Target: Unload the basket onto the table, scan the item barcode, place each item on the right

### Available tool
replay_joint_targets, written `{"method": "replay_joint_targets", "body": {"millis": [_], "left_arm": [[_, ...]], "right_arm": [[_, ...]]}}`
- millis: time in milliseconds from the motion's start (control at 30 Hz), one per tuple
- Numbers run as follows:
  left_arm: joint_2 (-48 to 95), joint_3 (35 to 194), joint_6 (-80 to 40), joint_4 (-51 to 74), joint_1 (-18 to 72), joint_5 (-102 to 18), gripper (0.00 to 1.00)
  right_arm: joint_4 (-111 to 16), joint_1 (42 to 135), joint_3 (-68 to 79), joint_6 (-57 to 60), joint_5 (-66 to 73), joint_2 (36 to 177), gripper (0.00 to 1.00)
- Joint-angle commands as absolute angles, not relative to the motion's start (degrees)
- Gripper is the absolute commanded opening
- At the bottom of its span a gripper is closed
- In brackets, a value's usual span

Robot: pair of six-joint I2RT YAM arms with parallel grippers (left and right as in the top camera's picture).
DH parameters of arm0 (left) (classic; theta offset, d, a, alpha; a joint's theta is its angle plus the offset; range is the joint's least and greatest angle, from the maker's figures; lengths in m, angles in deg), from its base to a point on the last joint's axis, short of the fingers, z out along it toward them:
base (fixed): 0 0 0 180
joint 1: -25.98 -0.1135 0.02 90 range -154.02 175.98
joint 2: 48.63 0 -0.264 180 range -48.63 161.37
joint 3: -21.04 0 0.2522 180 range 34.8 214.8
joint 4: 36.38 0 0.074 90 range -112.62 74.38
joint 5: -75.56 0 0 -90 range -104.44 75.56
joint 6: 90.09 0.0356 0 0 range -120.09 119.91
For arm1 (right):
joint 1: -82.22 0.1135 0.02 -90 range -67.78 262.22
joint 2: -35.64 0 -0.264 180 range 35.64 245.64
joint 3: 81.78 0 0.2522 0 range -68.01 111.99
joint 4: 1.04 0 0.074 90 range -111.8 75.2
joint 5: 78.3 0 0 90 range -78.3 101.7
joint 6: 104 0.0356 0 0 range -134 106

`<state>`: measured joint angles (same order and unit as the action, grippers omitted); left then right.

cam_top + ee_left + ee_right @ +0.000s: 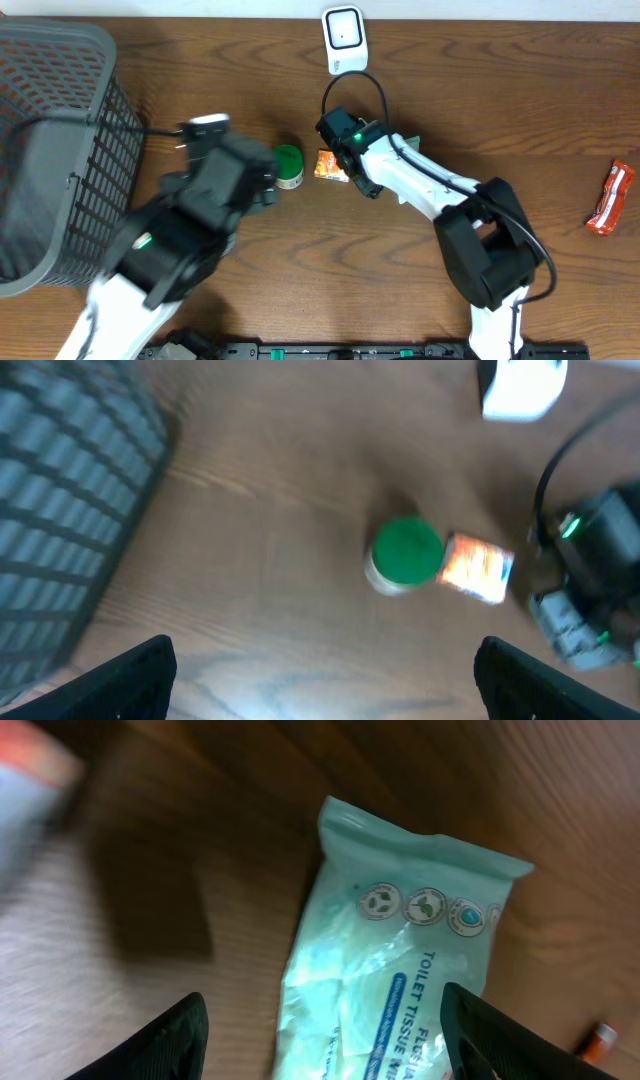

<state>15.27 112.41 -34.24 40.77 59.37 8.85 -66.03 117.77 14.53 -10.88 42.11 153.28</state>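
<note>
The white barcode scanner [343, 38] stands at the table's far edge and shows blurred as the scanner [522, 385] in the left wrist view. A pale green toilet tissue pack [400, 970] lies flat on the table. My right gripper [322, 1005] is open above it, its fingers apart on either side and not touching it. In the overhead view my right arm [420, 180] hides most of the pack [412, 141]. A green-lidded jar [288, 166] and an orange packet [328, 165] sit side by side. My left gripper [322, 660] is open and empty, short of the jar [405, 555].
A dark mesh basket [55, 150] fills the left side of the table. A red snack bar [610, 198] lies at the far right. My right arm's black cable [355, 85] loops down toward my right wrist.
</note>
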Motion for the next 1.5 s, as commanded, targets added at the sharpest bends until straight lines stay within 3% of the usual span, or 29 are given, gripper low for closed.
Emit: {"method": "replay_joint_targets", "body": {"millis": [0,500,567,767,1100,1133,1167,1233,1367,1433,1467], "left_arm": [[9.9,112.8,-34.9,41.2,56.5,11.4,0.95],[6.3,112.8,-34.7,45.5,55.5,12.0,0.95],[6.3,112.8,-34.7,45.9,55.5,12.2,0.95],[6.3,112.8,-34.6,46.4,55.5,12.3,0.95],[6.3,112.8,-34.2,46.8,55.5,12.3,0.95],[6.3,112.8,-34.2,46.8,55.5,12.3,0.96],[6.3,112.8,-34.3,46.7,55.5,12.3,0.95],[6.4,112.8,-34.3,46.7,55.5,12.3,0.95],[6.3,112.8,-34.3,46.7,55.5,12.3,0.95],[6.4,112.8,-34.3,46.7,55.5,12.2,0.95],[6.3,112.8,-34.3,46.7,55.5,12.2,0.95]], "right_arm": [[-66.0,118.1,14.2,-7.1,50.6,155.5,0.70],[-67.2,116.5,12.8,-7.2,52.1,165.1,0.75],[-67.6,116.2,12.8,-7.2,51.4,167.1,0.64],[-68.4,116.3,12.8,-6.1,46.1,171.1,0.03],[-70.5,116.5,13.7,-4.1,46.1,170.4,0.01],[-71.2,116.5,13.9,-4.1,46.1,170.0,0.02],[-71.8,116.5,14.2,-3.5,46.1,169.1,0.15],[-72.6,116.5,14.8,-3.3,45.9,166.8,0.26],[-72.7,116.0,15.4,-3.6,43.9,159.3,0.34],[-71.4,115.3,15.5,-6.6,40.8,155.0,0.54],[-70.8,114.8,15.5,-8.8,38.9,153.4,0.72]]}}
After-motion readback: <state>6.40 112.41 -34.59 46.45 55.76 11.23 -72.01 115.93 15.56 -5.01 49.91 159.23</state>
